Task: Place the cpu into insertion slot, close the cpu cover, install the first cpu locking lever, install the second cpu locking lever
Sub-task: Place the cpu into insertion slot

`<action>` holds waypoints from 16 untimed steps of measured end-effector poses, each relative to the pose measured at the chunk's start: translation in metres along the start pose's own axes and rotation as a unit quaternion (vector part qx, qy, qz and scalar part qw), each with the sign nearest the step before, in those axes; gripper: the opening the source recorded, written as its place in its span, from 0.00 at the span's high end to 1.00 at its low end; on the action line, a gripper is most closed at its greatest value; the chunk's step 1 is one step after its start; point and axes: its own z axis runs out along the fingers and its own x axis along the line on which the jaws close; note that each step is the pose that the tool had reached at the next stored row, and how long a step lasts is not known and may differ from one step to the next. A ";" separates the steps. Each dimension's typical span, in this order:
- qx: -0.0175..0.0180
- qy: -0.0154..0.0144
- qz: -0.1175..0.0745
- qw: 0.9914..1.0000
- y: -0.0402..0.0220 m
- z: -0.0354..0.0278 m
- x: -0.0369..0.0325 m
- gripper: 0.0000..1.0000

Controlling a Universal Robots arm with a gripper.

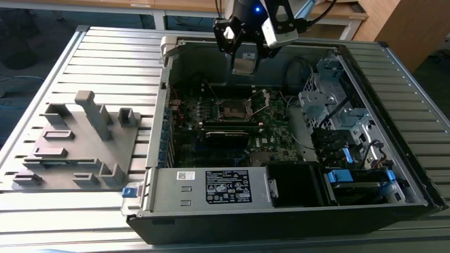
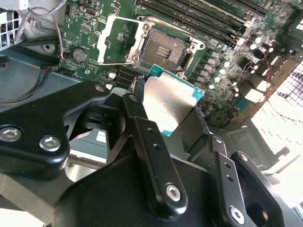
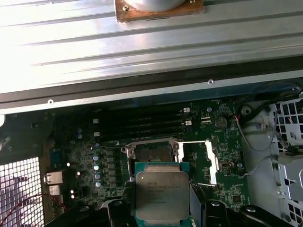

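The gripper clamps the cpu between black fingers, a flat square with a dull silver lid and green rim, above the dark insertion slot — shiny cpu cover swung aside.

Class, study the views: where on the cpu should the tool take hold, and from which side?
By two opposite thin edges, coming in edge-on: the cpu is a flat square, and pinching its rim, as the tool does, leaves both faces free.

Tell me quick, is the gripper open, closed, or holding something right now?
Gripper: shut on the cpu, which is not yet in the insertion slot.
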 end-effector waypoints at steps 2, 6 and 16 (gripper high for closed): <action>0.000 0.000 0.000 1.000 0.0000 0.0000 0.0000 0.46; 0.000 0.000 0.001 1.000 0.0000 0.0001 0.0000 0.46; 0.000 -0.002 0.021 1.000 0.0000 0.0005 0.0000 0.46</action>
